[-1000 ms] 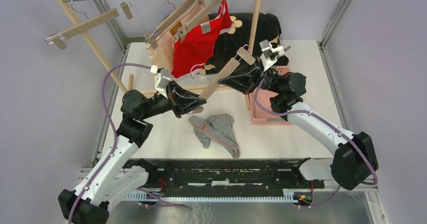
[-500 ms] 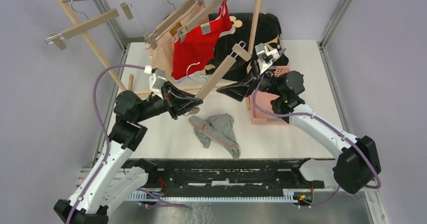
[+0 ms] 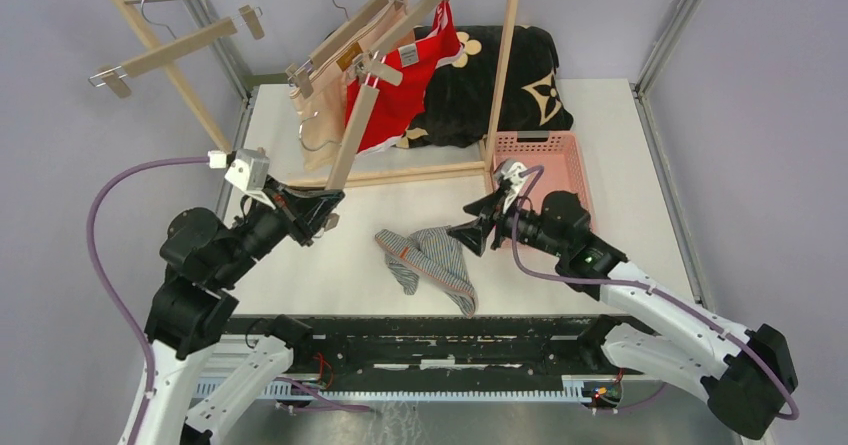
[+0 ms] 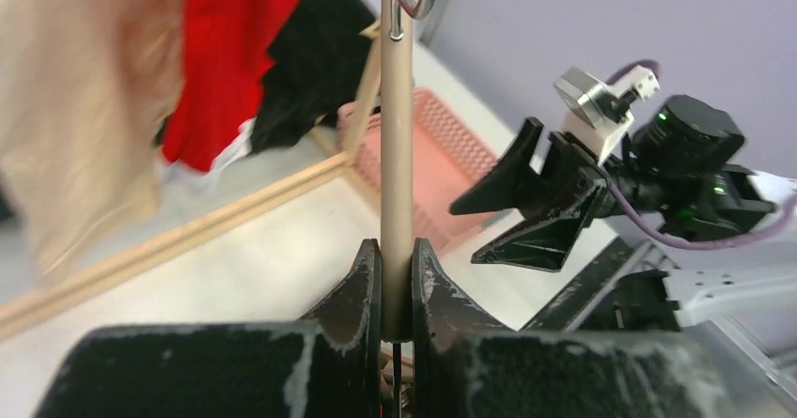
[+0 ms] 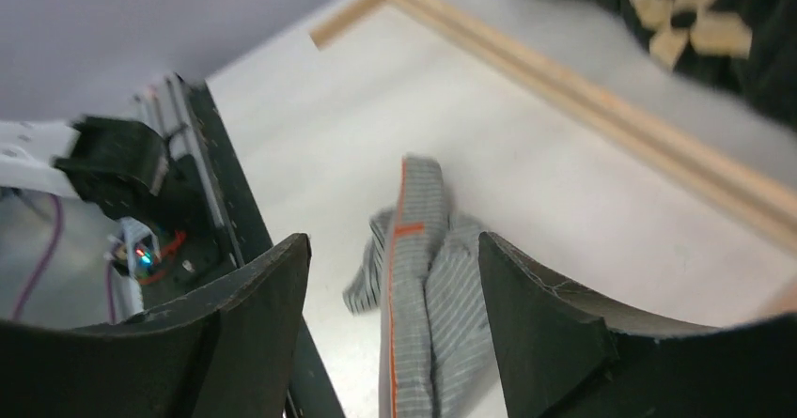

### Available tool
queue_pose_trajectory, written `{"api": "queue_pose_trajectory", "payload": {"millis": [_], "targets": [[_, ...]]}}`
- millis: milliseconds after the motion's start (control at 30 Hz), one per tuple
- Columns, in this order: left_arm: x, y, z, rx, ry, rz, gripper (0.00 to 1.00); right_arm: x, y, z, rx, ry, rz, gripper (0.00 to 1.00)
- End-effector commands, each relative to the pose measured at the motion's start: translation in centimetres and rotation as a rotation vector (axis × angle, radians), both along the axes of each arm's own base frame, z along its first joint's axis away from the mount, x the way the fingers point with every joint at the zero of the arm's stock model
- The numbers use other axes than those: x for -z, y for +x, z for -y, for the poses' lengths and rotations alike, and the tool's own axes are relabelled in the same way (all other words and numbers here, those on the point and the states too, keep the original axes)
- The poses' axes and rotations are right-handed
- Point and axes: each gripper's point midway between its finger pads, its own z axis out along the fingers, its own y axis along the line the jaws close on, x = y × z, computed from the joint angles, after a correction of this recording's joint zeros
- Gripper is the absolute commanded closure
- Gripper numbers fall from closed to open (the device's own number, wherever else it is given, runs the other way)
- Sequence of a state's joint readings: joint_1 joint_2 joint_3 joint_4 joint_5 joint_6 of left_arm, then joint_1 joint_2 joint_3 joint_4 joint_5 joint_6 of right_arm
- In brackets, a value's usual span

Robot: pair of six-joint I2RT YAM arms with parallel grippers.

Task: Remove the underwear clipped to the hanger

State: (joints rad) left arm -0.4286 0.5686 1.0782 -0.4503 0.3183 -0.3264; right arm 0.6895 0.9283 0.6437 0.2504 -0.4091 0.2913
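White table, wooden rack at far side. Behind rack, big black cushion with tan flower marks. Pink basket just beside rack's right post. Beige underwear and red underwear clipped to hangers on the rail, side by side; white label on red pair, print too small to read. Striped underwear loose on table, between the arms. Bare wooden hanger tilted up toward the hanging pairs, lower end clamped in left pincer. Right pincer apart, well above table, just right of striped underwear, clear of it.
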Motion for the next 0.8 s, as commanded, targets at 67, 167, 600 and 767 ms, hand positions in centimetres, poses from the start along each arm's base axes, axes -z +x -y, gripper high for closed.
{"api": "queue_pose_trajectory", "payload": {"millis": [67,167,600,767], "targets": [[2.7,-1.9,-6.4,-0.276,0.140,-0.118,0.97,8.4,0.5,0.6,0.151,-0.266,-0.103,0.27],[2.7,-3.1,-8.5,-0.359,0.152,-0.127,0.97,11.8,1.1,-0.5,0.175,-0.365,-0.145,0.27],[1.1,-6.4,-12.8,-0.521,0.149,-0.091,0.97,19.5,3.0,-3.9,0.186,-0.480,-0.239,0.27],[1.4,-5.8,-14.8,-0.633,0.197,-0.109,0.97,22.3,3.2,-3.8,0.198,-0.535,-0.277,0.40]]}}
